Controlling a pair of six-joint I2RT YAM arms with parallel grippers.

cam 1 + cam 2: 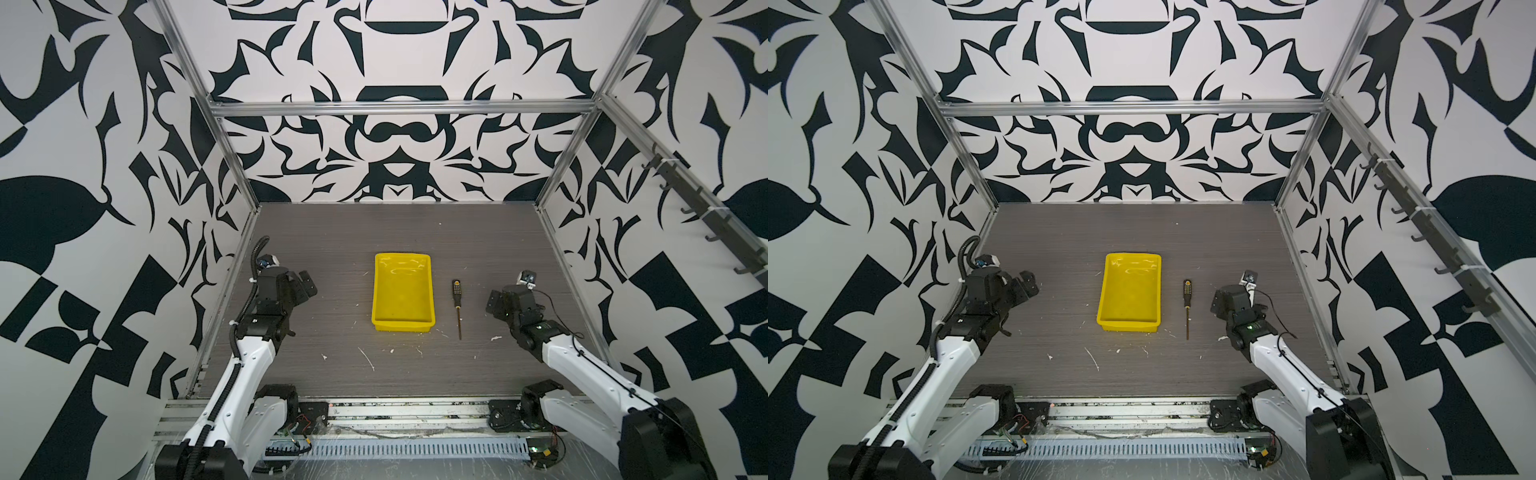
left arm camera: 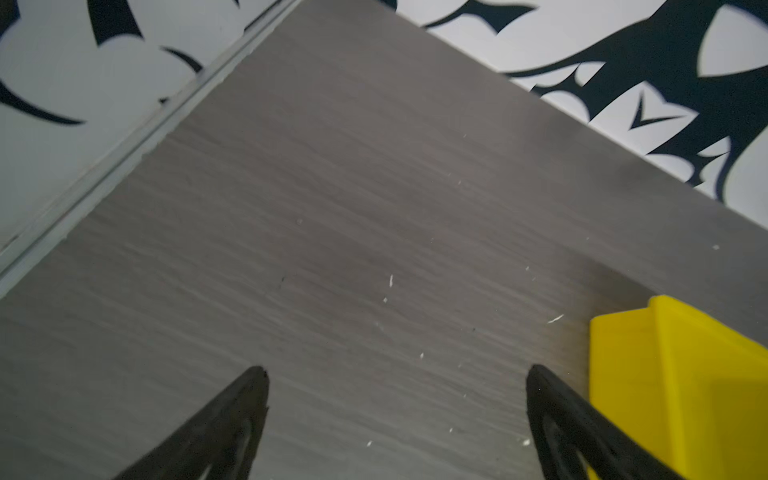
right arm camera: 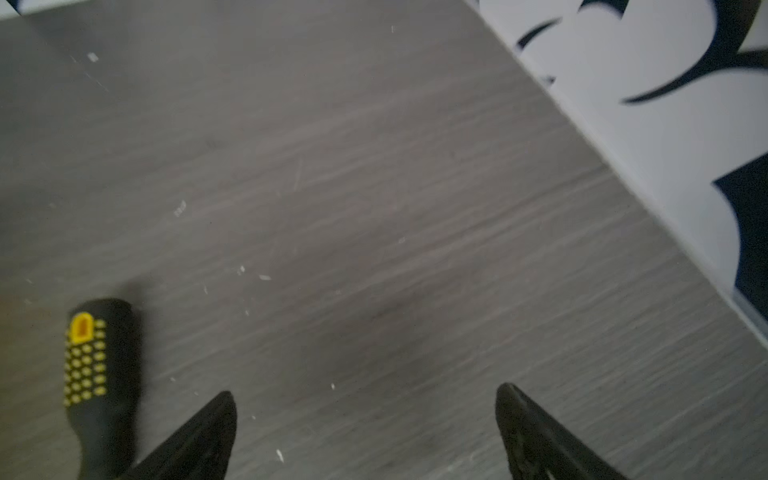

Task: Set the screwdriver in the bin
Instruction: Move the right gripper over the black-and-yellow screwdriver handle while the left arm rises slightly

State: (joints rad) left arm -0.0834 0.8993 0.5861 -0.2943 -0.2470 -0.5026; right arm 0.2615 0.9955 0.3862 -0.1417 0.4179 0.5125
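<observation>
The grey wood-grain desk (image 1: 332,249) carries everything. The left arm (image 1: 245,365) reaches in from the front-left corner and the right arm (image 1: 582,365) from the front-right corner. The bin (image 1: 402,327) (image 1: 1128,326) sits near the middle of the desk, its long sides running from the front edge toward the back edge, with nothing in it. In the left wrist view the left gripper (image 2: 397,374) has its fingers spread wide over bare desk, nothing between them, and a corner of the bin (image 2: 665,374) shows just beside one finger. The right gripper (image 3: 365,395) is likewise spread wide, gripping nothing, between the screwdriver and the desk's right edge. The screwdriver (image 1: 458,309) (image 1: 1187,309) lies flat on the desk just right of the bin, apart from it and parallel to its right wall, handle toward the back edge, tip toward the front edge; its yellow-dotted handle (image 3: 95,374) lies outside the right gripper's gap. Small white flecks (image 1: 368,359) dot the desk near the front edge.
</observation>
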